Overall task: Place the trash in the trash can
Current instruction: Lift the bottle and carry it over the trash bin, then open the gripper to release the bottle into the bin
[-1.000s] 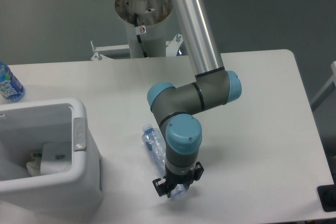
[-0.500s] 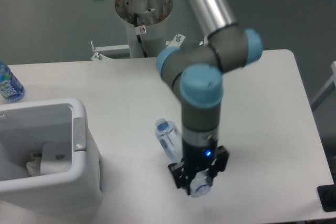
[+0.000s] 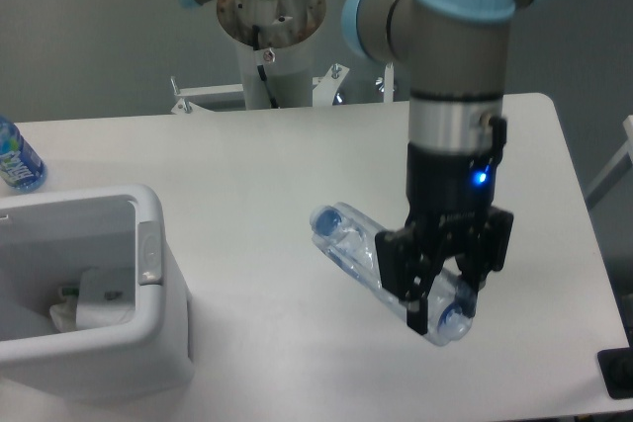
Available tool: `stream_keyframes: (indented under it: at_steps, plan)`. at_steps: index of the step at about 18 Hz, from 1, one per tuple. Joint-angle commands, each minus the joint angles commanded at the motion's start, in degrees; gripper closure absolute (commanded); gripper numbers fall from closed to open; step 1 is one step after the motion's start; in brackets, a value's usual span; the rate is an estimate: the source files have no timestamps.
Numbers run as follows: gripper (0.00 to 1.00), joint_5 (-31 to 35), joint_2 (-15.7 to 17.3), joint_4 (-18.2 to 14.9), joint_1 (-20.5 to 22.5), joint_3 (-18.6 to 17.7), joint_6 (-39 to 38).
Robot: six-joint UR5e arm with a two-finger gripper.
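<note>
Crushed clear bottle (image 3: 361, 247) is hanging in the air above the white desk (image 3: 247, 175), lying slantwise with one end pointing up-left and the other end low at the right. The hand (image 3: 442, 294) is clenching it near that lower end, black fingers (image 3: 404, 262) pressing on both sides, a small blue light glowing on the wrist above. Off to the left the white trash can (image 3: 148, 274) is sitting at the desk's edge, well apart from the bottle, and a white crumpled packet (image 3: 94, 308) is lying inside it. A bottle with a blue-green label (image 3: 17, 160) is standing at the far left edge.
</note>
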Motion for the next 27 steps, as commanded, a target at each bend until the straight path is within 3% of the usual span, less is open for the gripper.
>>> stream_keyframes:
  at_steps: [10, 17, 22, 23, 26, 27]
  plan:
    - [0.42, -0.1, 0.4, 2.7, -10.4, 0.1, -2.6]
    - [0.42, -0.1, -0.6, 2.8, -17.9, -0.4, -2.6]
    - [0.41, -0.1, -2.1, 3.3, -20.6, -0.3, -2.4]
    - [0.37, -0.1, -2.2, 4.1, -20.7, -0.4, -2.4]
    - [0.00, 0.1, -2.5, 5.8, -21.1, -0.5, -1.2]
    - [0.00, 0.2, -2.5, 6.0, -21.2, -0.8, 0.2]
